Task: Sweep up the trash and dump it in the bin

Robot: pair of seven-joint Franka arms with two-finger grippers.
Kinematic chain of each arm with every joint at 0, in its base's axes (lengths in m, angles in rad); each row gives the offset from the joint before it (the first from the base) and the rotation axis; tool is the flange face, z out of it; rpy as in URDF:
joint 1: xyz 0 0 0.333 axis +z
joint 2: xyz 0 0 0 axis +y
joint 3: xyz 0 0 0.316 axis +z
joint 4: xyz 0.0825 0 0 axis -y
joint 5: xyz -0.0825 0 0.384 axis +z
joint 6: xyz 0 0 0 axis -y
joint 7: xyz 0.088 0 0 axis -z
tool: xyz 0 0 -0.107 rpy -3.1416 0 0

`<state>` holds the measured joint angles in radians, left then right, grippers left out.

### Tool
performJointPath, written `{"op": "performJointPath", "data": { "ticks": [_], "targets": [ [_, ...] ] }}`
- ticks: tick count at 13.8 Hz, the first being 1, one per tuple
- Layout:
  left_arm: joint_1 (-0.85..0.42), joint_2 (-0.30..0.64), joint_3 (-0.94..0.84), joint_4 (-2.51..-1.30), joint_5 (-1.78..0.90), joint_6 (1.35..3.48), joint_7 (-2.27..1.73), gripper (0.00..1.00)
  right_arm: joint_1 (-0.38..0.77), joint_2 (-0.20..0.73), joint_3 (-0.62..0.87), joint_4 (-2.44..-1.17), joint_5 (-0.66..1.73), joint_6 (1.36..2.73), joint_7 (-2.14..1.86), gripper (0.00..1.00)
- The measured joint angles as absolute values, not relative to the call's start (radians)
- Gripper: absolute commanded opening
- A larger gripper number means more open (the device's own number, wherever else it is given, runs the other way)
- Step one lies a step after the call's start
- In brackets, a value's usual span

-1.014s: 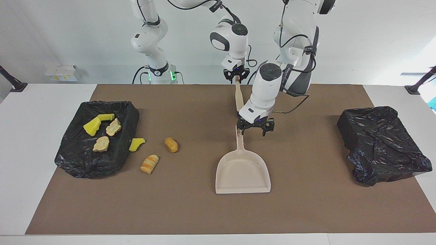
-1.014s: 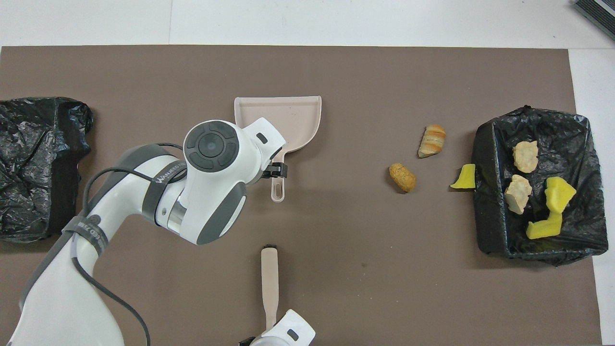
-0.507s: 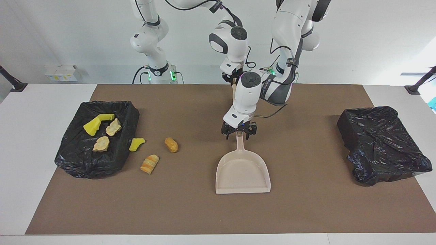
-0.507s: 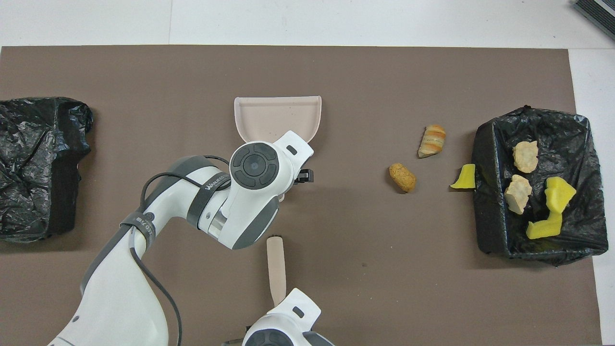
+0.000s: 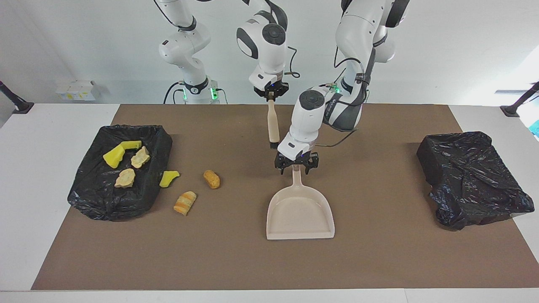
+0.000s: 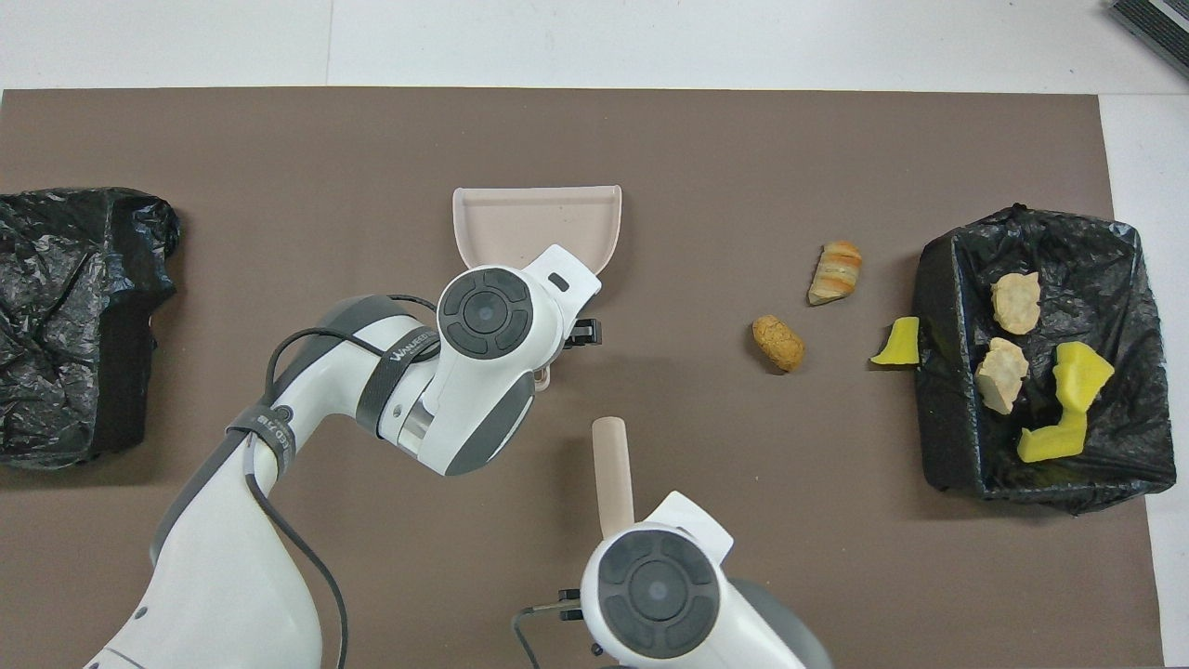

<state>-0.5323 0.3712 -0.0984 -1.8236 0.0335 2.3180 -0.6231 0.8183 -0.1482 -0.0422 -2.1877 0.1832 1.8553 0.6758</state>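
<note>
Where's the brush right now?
The brush hangs in the air from the right gripper, over the brown mat near the table's middle. It is beside the left gripper, which is at the dustpan handle.

A beige dustpan (image 5: pixel 300 212), yellow and orange-brown trash (image 5: pixel 212 179) and two black bags (image 5: pixel 471 179) are seen on a brown mat (image 5: pixel 379 261).
</note>
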Motion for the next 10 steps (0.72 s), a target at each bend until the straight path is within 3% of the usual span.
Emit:
{"op": "performJointPath", "data": {
  "ticks": [4,10],
  "targets": [
    [-0.532,0.371,-0.097,-1.819,0.033,2.318,-0.623,0.00,0.707,-0.177,-0.046,-2.190,0.114,1.820,0.605,0.00],
    [-0.494,0.359,-0.078,-1.781,0.039,2.276,-0.507,0.00,0.510,-0.097,-0.046,-2.126,0.048,1.817,0.510,0.00]
  ]
}}
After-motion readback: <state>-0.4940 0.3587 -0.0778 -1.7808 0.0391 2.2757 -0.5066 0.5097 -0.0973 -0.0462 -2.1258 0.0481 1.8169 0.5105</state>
